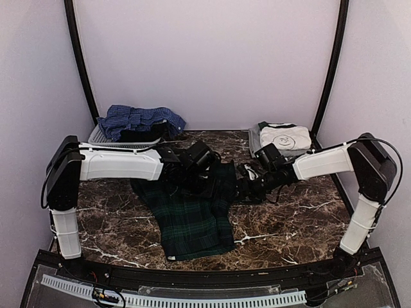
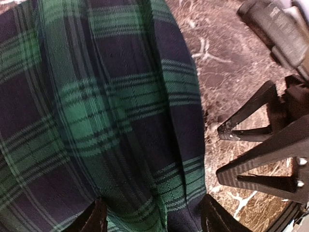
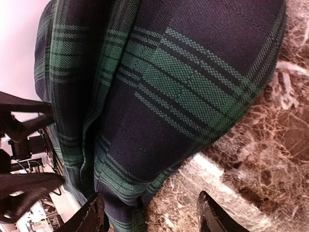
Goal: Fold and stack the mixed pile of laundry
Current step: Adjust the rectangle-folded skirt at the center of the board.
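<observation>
A dark green tartan shirt (image 1: 192, 218) lies spread on the marble table, partly folded. My left gripper (image 1: 207, 176) hangs over its far edge; in the left wrist view its jaws (image 2: 154, 220) stand wide apart with tartan cloth (image 2: 106, 111) lying between them. My right gripper (image 1: 247, 186) is at the shirt's right edge, open (image 3: 152, 215), with the cloth's hem (image 3: 120, 193) by its left finger and bare marble by the other. A blue checked shirt (image 1: 144, 119) lies on top of the basket at the back left. A folded white tee (image 1: 286, 136) lies at the back right.
The pale slatted basket (image 1: 103, 138) stands at the back left with a dark item (image 1: 138, 135) under the blue shirt. Black curved frame posts (image 1: 80, 61) rise on both sides. The two grippers are close together, the right one's fingers (image 2: 256, 171) showing in the left wrist view.
</observation>
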